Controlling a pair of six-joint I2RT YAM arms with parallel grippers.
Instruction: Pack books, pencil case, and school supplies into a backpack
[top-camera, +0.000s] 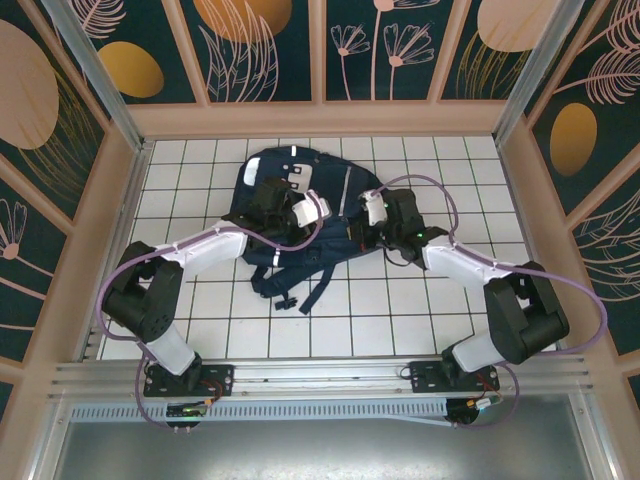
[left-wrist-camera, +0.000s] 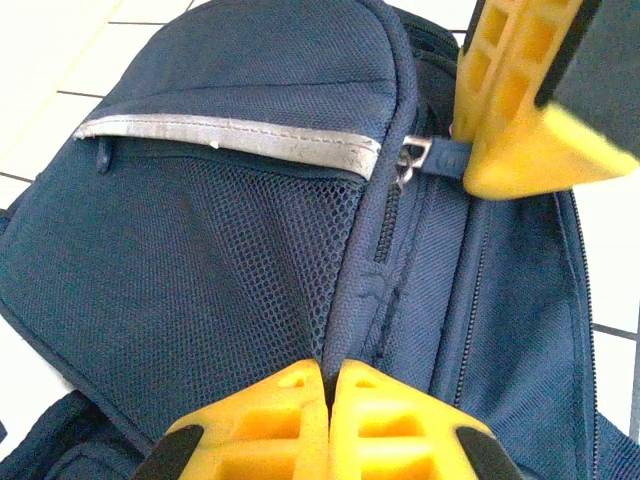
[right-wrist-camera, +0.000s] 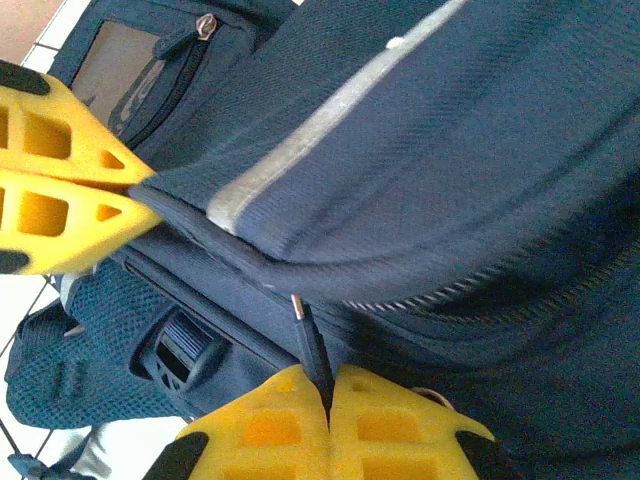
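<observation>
A white tiled table (top-camera: 210, 300) sat inside walls of dark teal floral panels (top-camera: 265, 50). The navy backpack (top-camera: 262, 170) lay in the middle of it, its straps (top-camera: 290, 283) trailing toward the arm bases. The overhead view gave that layout, with both arms bent inward onto the bag, but it was too small to show how the fingers stood. The left wrist view showed the left gripper (left-wrist-camera: 330, 385) pressed together, pinching a raised ridge of backpack fabric beside a mesh pocket (left-wrist-camera: 250, 270) under a grey reflective strip (left-wrist-camera: 230, 135). The right wrist view showed the right gripper (right-wrist-camera: 330, 392) squeezed tight on a thin dark zipper pull (right-wrist-camera: 312, 345) under the bag's curved rim. A black buckle (right-wrist-camera: 185, 352) lay just to the left, and the left gripper's yellow fingers nipped the bag's edge at the frame's left side.
</observation>
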